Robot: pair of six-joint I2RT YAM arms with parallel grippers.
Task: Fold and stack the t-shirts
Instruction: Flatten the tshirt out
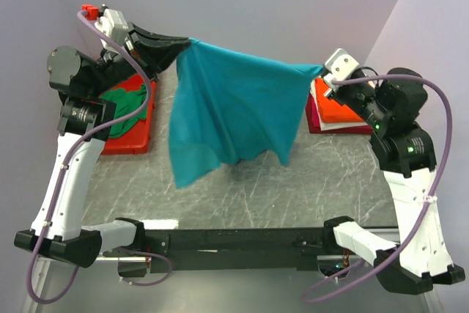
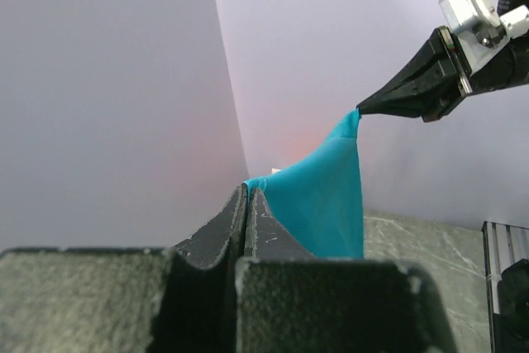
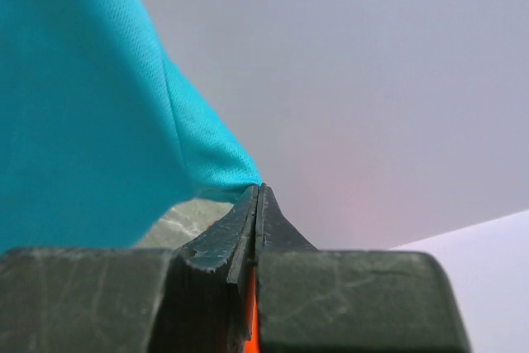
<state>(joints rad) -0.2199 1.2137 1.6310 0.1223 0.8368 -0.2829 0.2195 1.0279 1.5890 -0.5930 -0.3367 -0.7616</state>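
Right, I am looking down over the grey marbled desk [image 1: 308,196], and the biggest thing above it is the teal t-shirt [image 1: 234,115]. I am holding it spread in the air between the two arms. Its top edge is running from the far left down toward the right, and the rest is hanging in loose folds over the middle of the desk. I cannot tell whether the lowest fold is brushing the surface.

At the left the red bin [image 1: 139,144] is sitting with the dark green t-shirt [image 1: 126,104] lying crumpled in it. At the right the folded stack is waiting, with the orange t-shirt [image 1: 341,111] on top and a white one [image 1: 348,127] showing beneath.

The left tool [image 1: 189,40] is clenched on one top corner of the teal cloth, and the right tool [image 1: 323,72] is clenched on the other. Both wrist views show the jaws pressed together with fabric pinched at the tips.

I am judging this to be the spreading step, with no fold made yet. The next move is asking me to bring both tools down and toward the near side together. I should be keeping the top edge taut, so that the shirt is laid flat between bin and stack before I let go.
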